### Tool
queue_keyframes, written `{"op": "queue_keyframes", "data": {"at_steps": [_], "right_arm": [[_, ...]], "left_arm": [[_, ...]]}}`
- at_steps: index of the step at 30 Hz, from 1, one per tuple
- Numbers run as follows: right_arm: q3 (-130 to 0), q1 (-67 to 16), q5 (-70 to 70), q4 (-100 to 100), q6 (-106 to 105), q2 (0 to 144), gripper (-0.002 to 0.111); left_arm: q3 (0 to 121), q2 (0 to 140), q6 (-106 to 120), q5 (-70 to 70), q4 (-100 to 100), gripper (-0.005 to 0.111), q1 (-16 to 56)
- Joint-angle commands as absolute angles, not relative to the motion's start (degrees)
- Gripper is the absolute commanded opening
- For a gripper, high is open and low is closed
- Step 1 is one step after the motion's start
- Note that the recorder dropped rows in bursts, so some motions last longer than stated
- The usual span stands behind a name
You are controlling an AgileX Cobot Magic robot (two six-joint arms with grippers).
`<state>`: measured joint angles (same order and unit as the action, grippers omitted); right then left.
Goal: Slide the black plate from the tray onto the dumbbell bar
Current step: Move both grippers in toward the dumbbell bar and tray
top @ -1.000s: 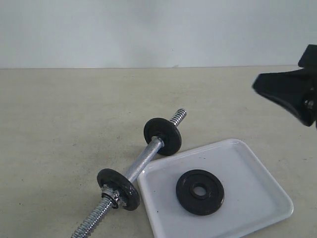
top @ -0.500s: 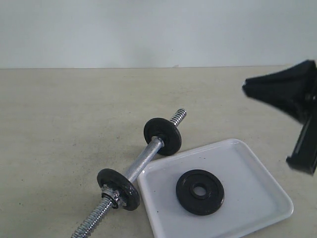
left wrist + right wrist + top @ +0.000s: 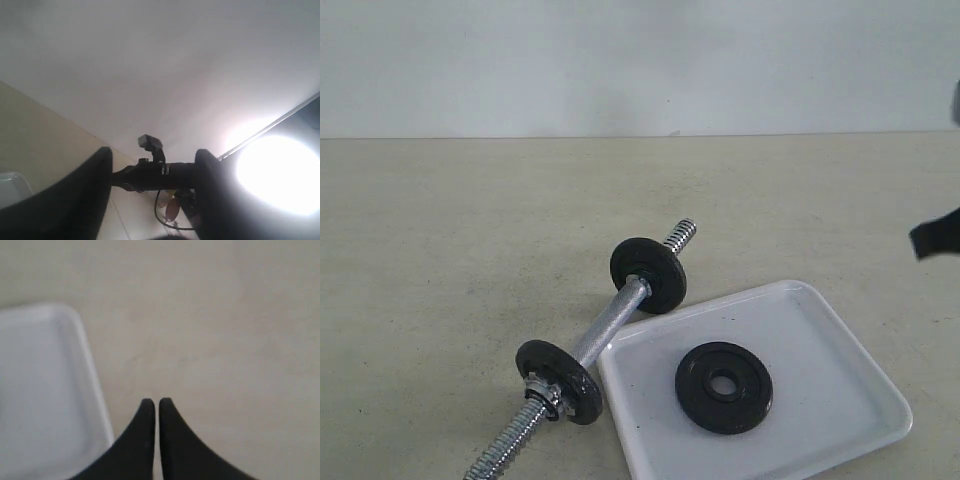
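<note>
Pulled the right gripper [image 3: 156, 402] almost wholly out of the exterior view. A second ago, filled the upper right corner there as a broad black wedge. Half a second ago, reached lower and farther in, with a second black piece hanging below. Now leaves only a small black stub [image 3: 934, 238] at the right edge, up past the far corner of the tray [image 3: 820, 340], plus a dark sliver higher on that edge. In the right wrist view, sits over bare bench [image 3: 225, 315] just beside the tray's rim.
</note>
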<state>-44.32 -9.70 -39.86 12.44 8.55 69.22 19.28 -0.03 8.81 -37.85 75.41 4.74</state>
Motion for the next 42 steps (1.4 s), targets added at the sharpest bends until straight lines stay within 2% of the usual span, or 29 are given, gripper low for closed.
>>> {"op": "queue_keyframes", "data": {"at_steps": [1, 5, 8, 11, 12, 15, 32, 42], "right_arm": [[-46.5, -9.8, -48.1, -5.4, -5.2, 73.3, 0.000], [-46.5, -9.8, -51.4, -10.8, -10.2, 73.0, 0.000], [-46.5, -9.8, -60.3, -18.1, -23.0, 73.0, 0.004], [-46.5, -9.8, -64.5, -26.1, -27.1, 73.0, 0.029], [-46.5, -9.8, -65.2, -29.2, -27.1, 73.0, 0.048], [-46.5, -9.8, -65.2, -34.0, -27.1, 73.0, 0.084], [-46.5, -9.8, -70.0, -42.5, -23.0, 73.0, 0.082], [-46.5, -9.8, -69.7, -43.6, -24.5, 73.0, 0.082]], "left_arm": [[19.1, 0.0, 24.9, -47.1, 72.8, 0.051, 4.6], [19.1, 0.0, 27.5, -49.1, 68.8, 0.069, 4.6], [19.1, 0.0, 27.5, -48.4, 63.5, 0.076, 4.6], [19.1, 0.0, 24.3, -48.3, 57.8, 0.076, 4.6], [19.1, 0.0, 24.3, -48.3, 57.1, 0.076, 4.6], [19.1, 2.0, 24.9, -47.4, 57.1, 0.076, 4.6], [19.1, 31.7, 54.2, -42.6, 73.8, 0.076, 4.6], [19.2, 56.8, 75.6, -40.8, 85.1, 0.076, 4.6]]}}
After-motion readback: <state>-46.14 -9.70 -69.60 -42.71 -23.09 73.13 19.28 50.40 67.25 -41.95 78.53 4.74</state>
